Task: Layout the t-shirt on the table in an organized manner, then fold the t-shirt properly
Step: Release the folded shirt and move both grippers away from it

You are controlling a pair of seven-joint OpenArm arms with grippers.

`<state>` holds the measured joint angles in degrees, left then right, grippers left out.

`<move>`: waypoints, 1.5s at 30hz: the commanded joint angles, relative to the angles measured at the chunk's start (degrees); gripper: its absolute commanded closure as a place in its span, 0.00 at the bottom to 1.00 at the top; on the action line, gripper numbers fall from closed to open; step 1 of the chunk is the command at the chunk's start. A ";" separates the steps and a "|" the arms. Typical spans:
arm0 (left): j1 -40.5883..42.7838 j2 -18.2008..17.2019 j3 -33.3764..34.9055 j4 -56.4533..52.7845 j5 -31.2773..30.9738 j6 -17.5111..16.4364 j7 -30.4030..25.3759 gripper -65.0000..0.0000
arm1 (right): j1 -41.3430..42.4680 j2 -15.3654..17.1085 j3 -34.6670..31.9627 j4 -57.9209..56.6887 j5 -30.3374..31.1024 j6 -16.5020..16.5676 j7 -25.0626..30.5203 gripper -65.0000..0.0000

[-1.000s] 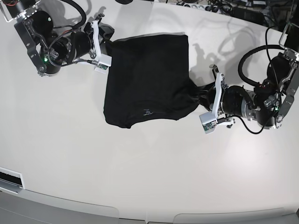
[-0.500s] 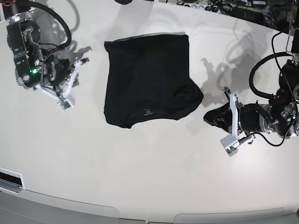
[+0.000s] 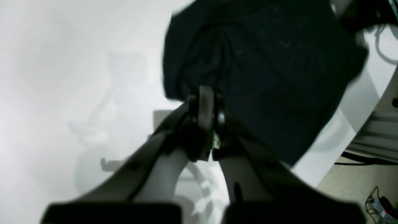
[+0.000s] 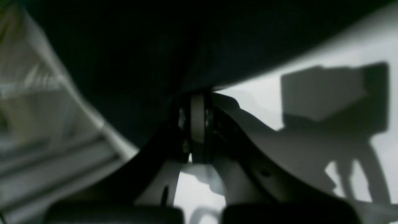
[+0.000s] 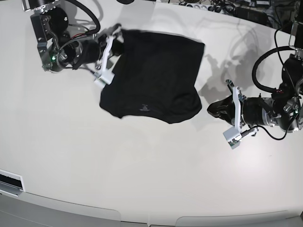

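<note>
The black t-shirt [image 5: 151, 75] lies folded on the white table [image 5: 142, 175], with its small white label [image 5: 143, 107] near the front edge. My right gripper [image 5: 115, 41] is at the shirt's far-left corner. In the right wrist view it [image 4: 197, 102] is shut, with black fabric [image 4: 140, 46] draped over its tips. My left gripper [image 5: 211, 108] is shut and empty, just right of the shirt's rounded near-right edge. In the left wrist view it [image 3: 206, 102] points at the shirt [image 3: 264, 62].
Cables [image 5: 213, 7] lie along the table's back right edge. A white object [image 5: 10, 182] sits at the front left. The table's curved front edge runs along the bottom. Floor with cables [image 3: 373, 199] shows beyond the table edge in the left wrist view.
My left gripper drew back from the shirt's right edge. My right gripper pulled away, then returned to the far-left corner and shut on it. The shirt has turned slightly.
</note>
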<state>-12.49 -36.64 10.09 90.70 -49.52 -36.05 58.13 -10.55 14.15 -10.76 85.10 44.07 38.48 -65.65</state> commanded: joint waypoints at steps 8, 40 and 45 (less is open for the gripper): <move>-0.20 -0.85 -0.59 0.79 -0.48 -0.81 -1.05 1.00 | 0.59 0.17 1.20 3.52 -0.35 0.02 -0.66 1.00; 17.57 14.56 -10.01 -9.07 1.97 -1.90 -2.05 1.00 | 0.57 4.94 34.93 13.55 29.68 1.52 -14.35 1.00; 17.70 14.45 -10.01 -9.07 -4.74 -3.26 3.76 1.00 | 0.57 4.94 34.93 13.55 29.68 1.52 -14.35 1.00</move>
<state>5.56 -21.89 0.30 80.82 -52.99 -38.74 62.74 -10.61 18.26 23.75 97.56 72.44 39.70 -80.86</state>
